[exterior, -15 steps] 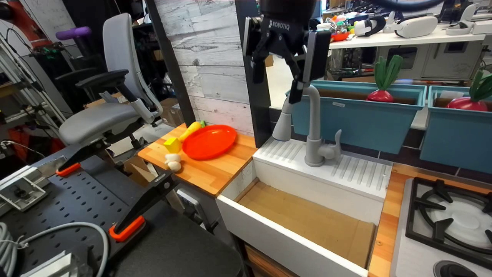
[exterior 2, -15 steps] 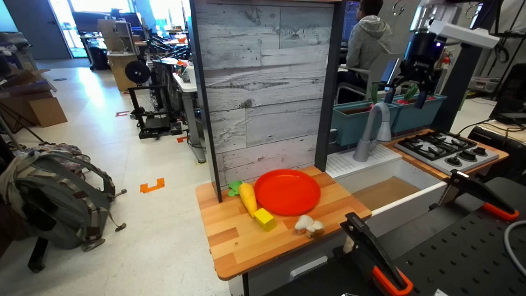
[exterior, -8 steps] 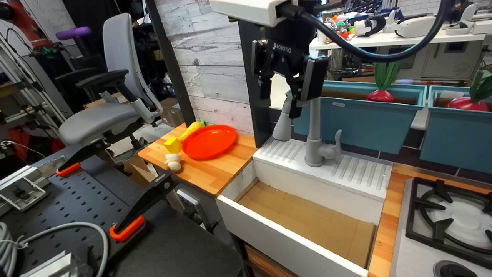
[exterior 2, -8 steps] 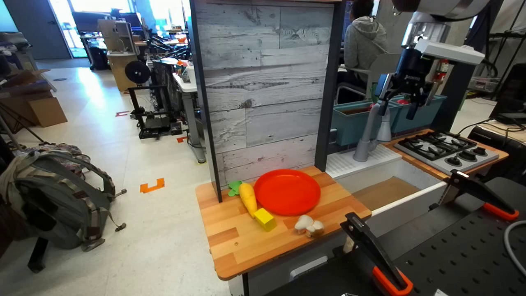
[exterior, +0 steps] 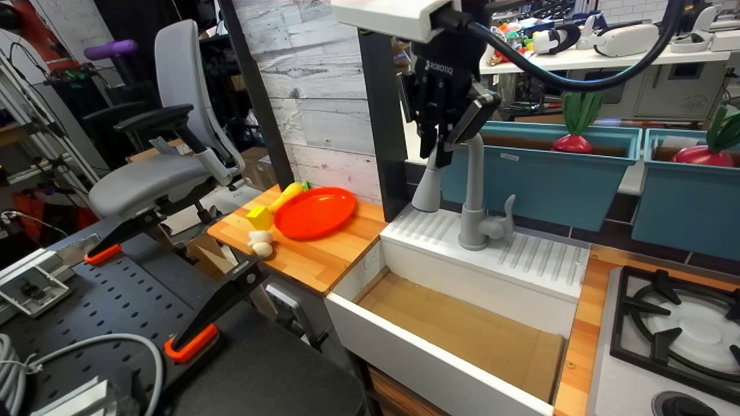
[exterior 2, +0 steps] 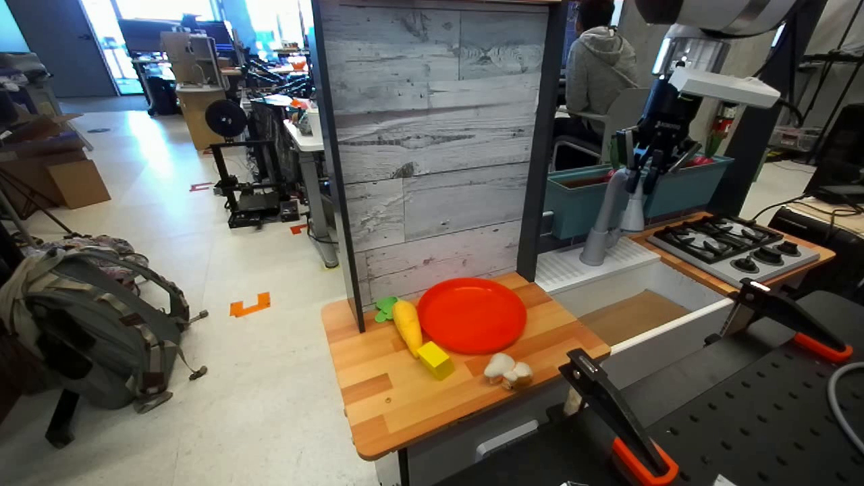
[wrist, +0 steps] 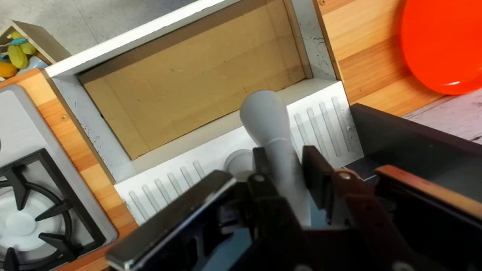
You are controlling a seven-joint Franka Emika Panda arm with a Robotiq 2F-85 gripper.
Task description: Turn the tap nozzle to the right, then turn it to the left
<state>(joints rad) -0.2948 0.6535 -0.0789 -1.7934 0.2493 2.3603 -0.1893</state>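
Observation:
The tap nozzle, a grey gooseneck spout with a flared head [exterior: 426, 192], rises from the sink's back ledge and arches over. My gripper [exterior: 436, 151] comes down from above onto the thin stretch just over that head, with one finger on either side of it. In the wrist view the nozzle [wrist: 266, 116] runs up between the fingertips; the gripper [wrist: 285, 158] is shut on it, leaving at most a sliver on one side. In an exterior view the nozzle head [exterior 2: 633, 214] hangs below the gripper [exterior 2: 641, 182]. The fingers hide the top of the bend.
Turquoise planters [exterior: 532, 179] stand close behind the tap, and a dark post [exterior: 384, 133] rises beside it. A small lever [exterior: 507, 214] sticks out at the tap's base. Below lies the white sink [exterior: 428, 364]; a stove [exterior: 613, 358] and a red plate [exterior: 315, 214] flank it.
My gripper has come down to the nozzle, and its wide-open fingers have drawn together around it. The nozzle head has shifted very slightly.

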